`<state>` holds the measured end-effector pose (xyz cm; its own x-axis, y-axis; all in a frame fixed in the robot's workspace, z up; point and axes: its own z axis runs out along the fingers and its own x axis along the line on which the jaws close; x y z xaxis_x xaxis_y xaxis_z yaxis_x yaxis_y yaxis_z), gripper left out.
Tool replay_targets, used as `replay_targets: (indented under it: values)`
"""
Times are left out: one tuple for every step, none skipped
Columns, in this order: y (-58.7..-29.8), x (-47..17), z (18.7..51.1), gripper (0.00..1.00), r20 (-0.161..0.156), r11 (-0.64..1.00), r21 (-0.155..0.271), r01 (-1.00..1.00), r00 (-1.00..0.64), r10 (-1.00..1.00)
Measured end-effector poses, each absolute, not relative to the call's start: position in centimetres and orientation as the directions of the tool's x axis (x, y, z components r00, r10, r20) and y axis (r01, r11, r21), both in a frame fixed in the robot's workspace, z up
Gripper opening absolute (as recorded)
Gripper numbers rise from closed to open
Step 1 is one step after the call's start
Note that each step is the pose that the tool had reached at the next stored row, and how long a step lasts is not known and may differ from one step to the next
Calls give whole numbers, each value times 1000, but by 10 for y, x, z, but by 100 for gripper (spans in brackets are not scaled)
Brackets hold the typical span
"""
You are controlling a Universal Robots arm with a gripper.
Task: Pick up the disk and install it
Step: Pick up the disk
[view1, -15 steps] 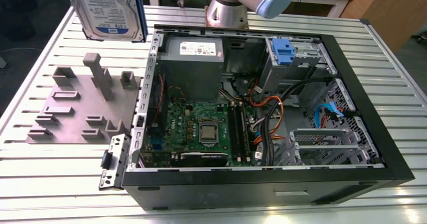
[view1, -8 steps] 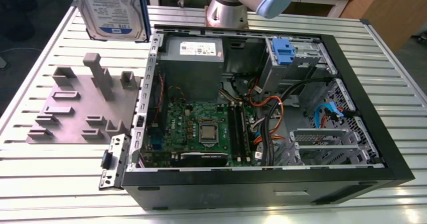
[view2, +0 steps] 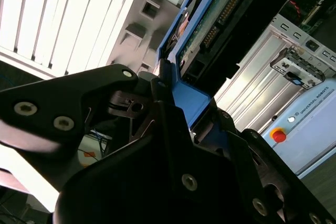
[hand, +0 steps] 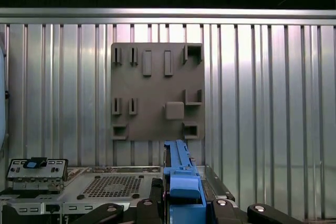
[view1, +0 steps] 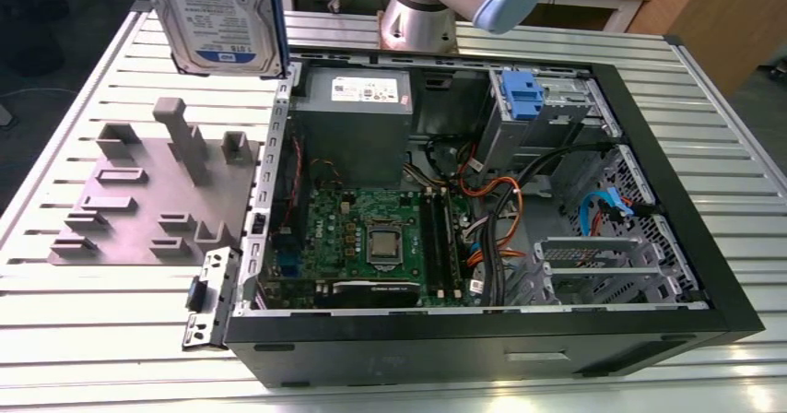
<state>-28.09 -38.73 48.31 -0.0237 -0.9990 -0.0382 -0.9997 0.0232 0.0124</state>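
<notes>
Since the blue frame is pinched between the black halves of the hand (hand: pixel 184 205) in both wrist views, the hand is judged to be closed on the disk (hand: pixel 181 179), gripped by its edge. Beyond the hand in the first wrist view, the grey holder plate (hand: pixel 157 93) is seen lying flat on the ribbed tabletop (hand: pixel 262 103).

In the exterior view, the black wall of the open computer case (view1: pixel 492 344) is found nearest, along the lower edge of the frame. The green circuit board (view1: pixel 369 238) is seen behind it at the centre. Farther back, at the upper right, the metal drive bay (view1: pixel 554 109) is found with a small blue latch (view1: pixel 522 95) at its mouth. At the upper left of the frame the disk is held upright in the air, label toward the camera, clear of the tabletop and well apart from the bay. The arm (view1: pixel 430 12) is seen at the top centre.

The pick-up is judged done. The installing is judged not yet done, since the disk is outside the case.
</notes>
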Motion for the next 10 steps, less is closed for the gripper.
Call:
replay_targets:
  values:
    - [-387,-280,483,37,-38,23,12,-1000,-24,-999]
    - [-387,-279,483,37,-38,23,12,-1000,-24,-999]
    - [-387,-279,483,37,-38,23,12,-1000,-24,-999]
    - [-387,-278,483,37,-38,23,12,-1000,-24,-999]
    - [-387,-278,483,37,-38,23,12,-1000,-24,-999]
    - [-387,-277,483,37,-38,23,12,-1000,-24,-999]
    - [-387,-277,483,37,-38,23,12,-1000,-24,-999]
    - [-387,-276,483,37,-38,23,12,-1000,-24,-999]
    - [-387,-276,483,37,-38,23,12,-1000,-24,-999]
    - [-387,-275,483,37,-38,23,12,-1000,-24,-999]
